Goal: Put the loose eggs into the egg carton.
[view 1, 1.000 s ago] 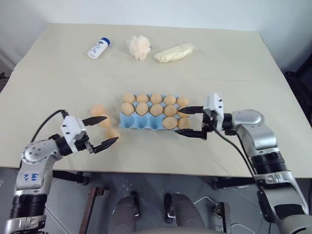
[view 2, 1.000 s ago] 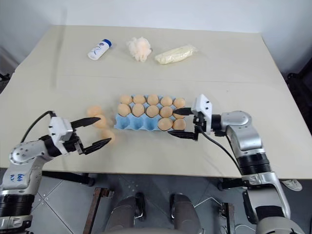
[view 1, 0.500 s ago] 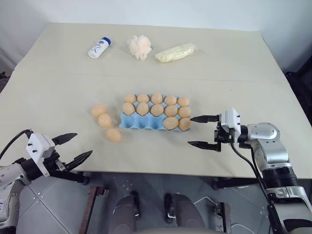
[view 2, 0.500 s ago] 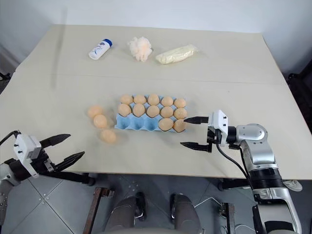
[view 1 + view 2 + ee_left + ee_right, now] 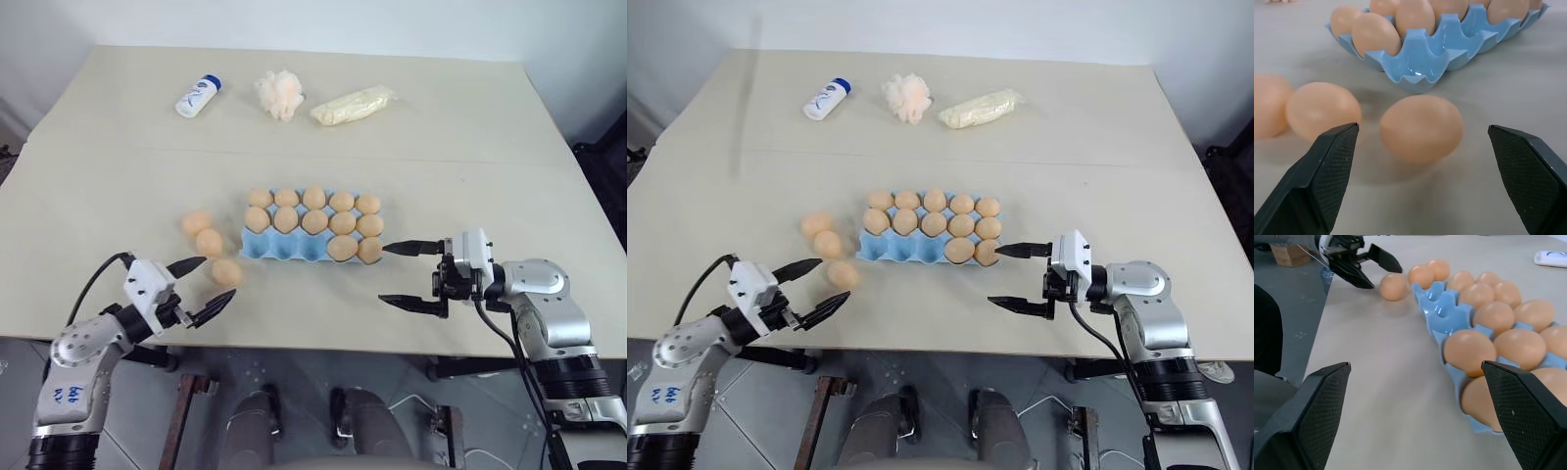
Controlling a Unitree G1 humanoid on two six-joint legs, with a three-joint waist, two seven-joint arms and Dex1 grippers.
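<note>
Three loose eggs lie left of the egg carton: one at the back, one in the middle, one nearest the front edge. The light-blue carton holds several eggs; its three front-left cups are bare. My left gripper is open, low over the table, and points at the nearest egg, which lies just ahead of its fingertips, apart from them. To the right of the carton's front right corner my right gripper stands open and holds nothing.
At the back of the table lie a white bottle with a blue cap, a fluffy cream puff ball and a pale yellow packet. The table's front edge runs just below both grippers.
My left gripper swung out to the left earlier and has come back to the nearest egg. The right gripper has drawn away from the carton, to the right.
</note>
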